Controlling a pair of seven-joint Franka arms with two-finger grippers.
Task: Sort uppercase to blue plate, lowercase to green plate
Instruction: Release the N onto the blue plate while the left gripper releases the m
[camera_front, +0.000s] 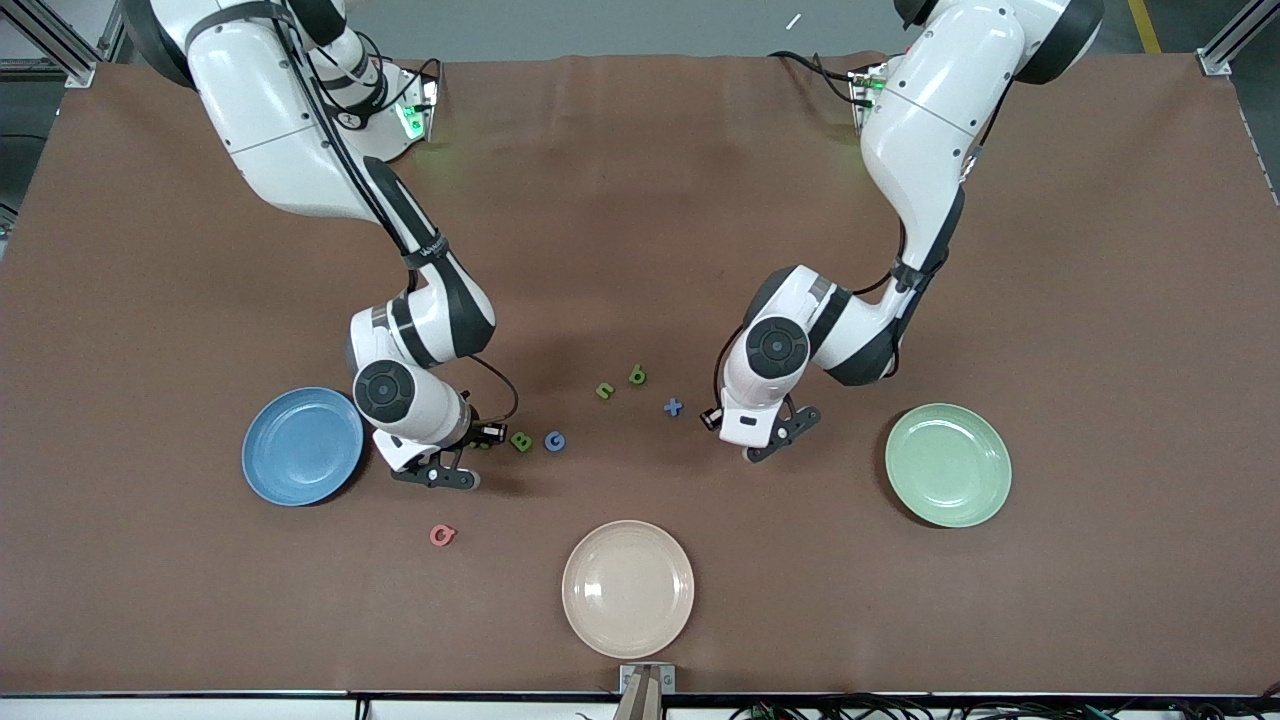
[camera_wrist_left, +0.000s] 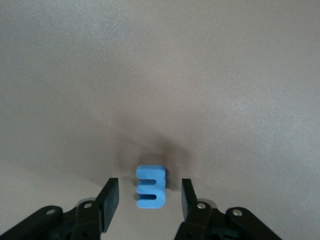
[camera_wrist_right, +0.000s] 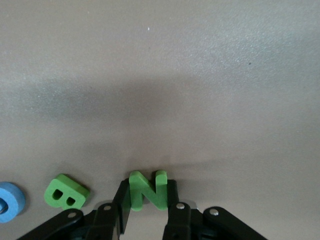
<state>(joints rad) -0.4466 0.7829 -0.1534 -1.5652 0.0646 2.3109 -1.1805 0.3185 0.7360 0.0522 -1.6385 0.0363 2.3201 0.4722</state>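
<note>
A brown surface (camera_front: 640, 200) carries the scattered letters. The green Z (camera_wrist_right: 147, 191) is pinched in the right claw (camera_front: 440, 478) beside the blue plate (camera_front: 302, 446); lifting is due. The blue m (camera_wrist_left: 150, 186) lies between the left claw's (camera_front: 775, 440) parted fingers, near the green plate (camera_front: 947, 464); closing is due.

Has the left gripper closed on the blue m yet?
No, the left gripper stands open, its fingers apart from the blue m between them.

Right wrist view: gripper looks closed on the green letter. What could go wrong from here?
1. The right gripper pinches the green Z along most of its sides; it could slip or twist on lifting.
2. The green B lies close beside it and could get nudged.
3. The left gripper straddles the blue m and could still skew it in closing.
</note>
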